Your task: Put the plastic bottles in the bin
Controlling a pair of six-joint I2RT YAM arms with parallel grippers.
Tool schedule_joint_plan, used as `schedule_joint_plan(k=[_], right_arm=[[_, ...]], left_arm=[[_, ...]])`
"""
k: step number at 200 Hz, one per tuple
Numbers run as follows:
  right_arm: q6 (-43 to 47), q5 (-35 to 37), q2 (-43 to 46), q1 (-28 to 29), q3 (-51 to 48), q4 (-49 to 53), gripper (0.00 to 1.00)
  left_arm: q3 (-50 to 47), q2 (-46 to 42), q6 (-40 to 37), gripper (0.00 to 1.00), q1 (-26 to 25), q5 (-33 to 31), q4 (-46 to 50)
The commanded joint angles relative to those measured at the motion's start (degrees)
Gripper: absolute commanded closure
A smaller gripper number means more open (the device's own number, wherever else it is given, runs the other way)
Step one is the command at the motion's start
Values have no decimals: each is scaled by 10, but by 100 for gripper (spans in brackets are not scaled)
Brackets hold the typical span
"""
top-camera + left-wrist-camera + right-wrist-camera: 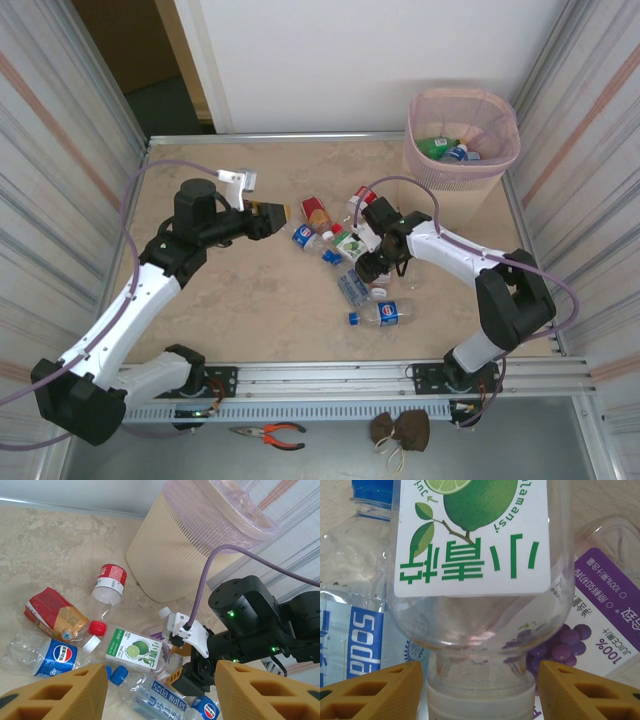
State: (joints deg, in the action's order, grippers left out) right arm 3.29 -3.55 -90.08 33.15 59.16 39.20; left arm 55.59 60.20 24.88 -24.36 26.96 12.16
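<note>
The right gripper is down among the plastic bottles heaped on the side of the bin that faces the arms. The bin is a round mesh wastebasket with a pink rim and beige body. The gripper's orange fingers straddle the white-capped neck of a clear plastic bottle with a green lime label. One finger sits just beside the neck on each side, and I cannot tell whether they press on it. The neck looks like the sensible place to take hold. The body is wide and slick, and it is crowded by a clear soda-water bottle with a blue label on one side and a bottle with a purple grape-juice label on the other.

The left gripper hangs on the far side of the heap from the bin. Its fingers are spread with nothing between them, probably to leave its partner room.

Inside the bin lie a green plastic bottle and a clear bottle with a blue label. The others lie outside it on the marbled beige tabletop. Most form a tight cluster near the bin's base, and one blue-capped clear bottle lies apart, farther from the bin toward the arm bases. By my reckoning most of the job is yet to do.
</note>
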Motion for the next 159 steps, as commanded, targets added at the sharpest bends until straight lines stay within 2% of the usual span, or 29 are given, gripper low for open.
schedule_joint_plan(k=[1,80,134,159], right_arm=[[11,-8,-8,2,18,0,42],[8,3,22,2,18,20,59],[3,23,119,3,18,33,72],[69,3,182,12,6,40,76]], left_arm=[[-5,-6,-1,41,3,4,-9],[3,-3,16,41,4,5,-20],[12,-6,7,42,4,10,-15],[33,-5,-33,42,4,22,16]])
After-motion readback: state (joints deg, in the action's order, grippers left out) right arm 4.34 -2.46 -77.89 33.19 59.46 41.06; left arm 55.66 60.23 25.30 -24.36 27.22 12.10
